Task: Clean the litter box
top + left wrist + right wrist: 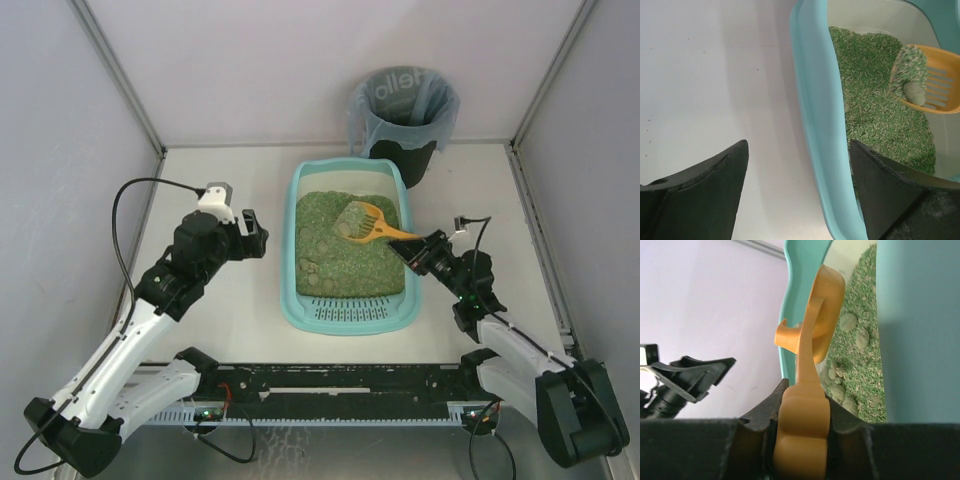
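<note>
The light-teal litter box lies mid-table, grille ledge toward me, filled with green litter and several grey clumps. My right gripper is shut on the handle of an orange slotted scoop. Its head hangs over the litter at the box's far end, carrying litter and a grey clump. From the right wrist, the handle sits clamped between the fingers. My left gripper is open and empty, just left of the box; its wrist view shows the box rim between its fingers.
A round black bin with a grey-blue bag liner stands right behind the box's far right corner. White walls enclose the table on three sides. A black rail runs along the near edge between the arm bases.
</note>
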